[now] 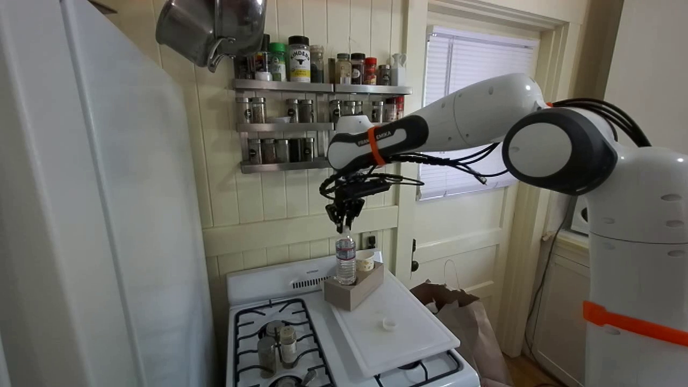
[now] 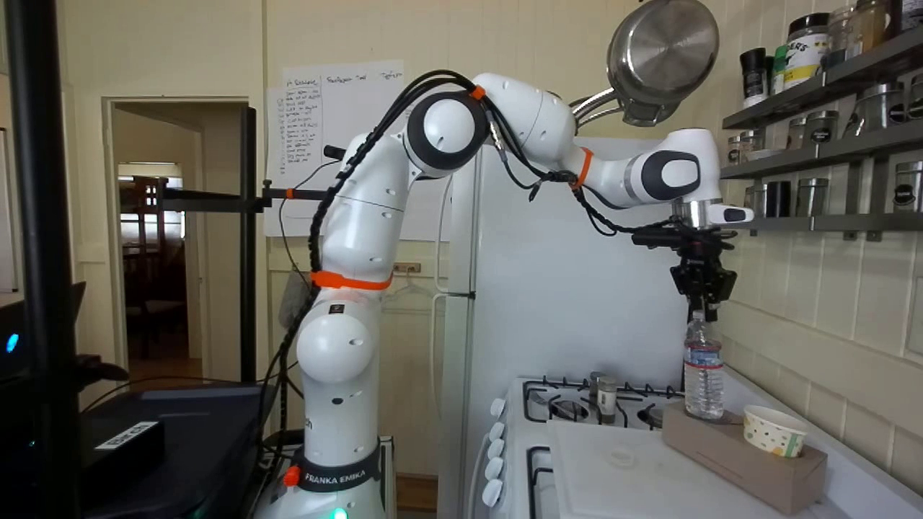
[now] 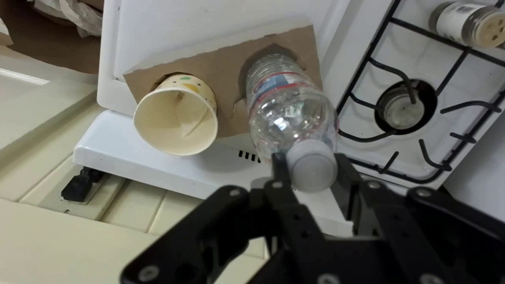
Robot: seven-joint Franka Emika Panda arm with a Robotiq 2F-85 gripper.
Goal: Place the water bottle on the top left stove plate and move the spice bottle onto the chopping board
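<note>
The clear water bottle stands upright at a round cut-out in a brown cardboard box, its pale cap level with my fingers. Around its neck and cap my gripper is shut, a finger touching each side. In both exterior views the bottle hangs straight below the gripper; whether its base rests in the cut-out or just above, I cannot tell. Black grate surrounds the top left stove plate. A pale-lidded spice bottle stands on that same grate, nearer the front. The white chopping board covers the cooktop's right part.
The cardboard box sits at the board's rear and also holds a dotted paper cup. A small white ring lies on the board. Beside the spice bottle is a glass jar. Spice shelves line the wall behind the arm.
</note>
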